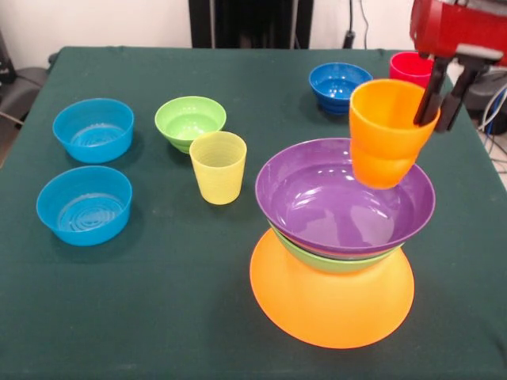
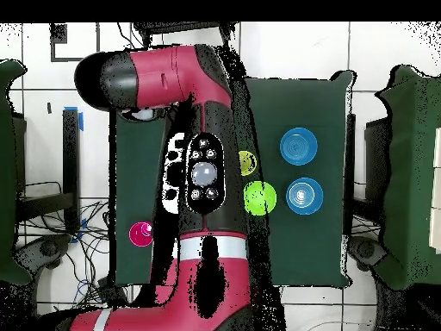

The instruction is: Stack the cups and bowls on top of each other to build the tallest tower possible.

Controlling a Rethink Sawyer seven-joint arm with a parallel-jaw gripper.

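My gripper [image 1: 436, 120] is shut on the right rim of the orange cup [image 1: 386, 134], one finger inside and one outside. It holds the cup upright, slightly tilted, just above the right side of the purple bowl [image 1: 333, 202]. That bowl rests in the large green bowl [image 1: 341, 261], which sits on the upturned huge orange bowl [image 1: 333, 305]; together they form the tower. The yellow cup [image 1: 218, 166] stands left of the tower and shows in the overhead view [image 2: 248, 161]. The red cup [image 1: 410, 66] stands at the far right and also shows from overhead [image 2: 140, 233].
A small green bowl [image 1: 190, 121] and two light blue bowls [image 1: 93, 129] [image 1: 84, 204] stand on the left of the green table [image 1: 158, 317]. A dark blue bowl [image 1: 339, 85] is at the far side. From overhead the arm [image 2: 202, 181] hides the tower.
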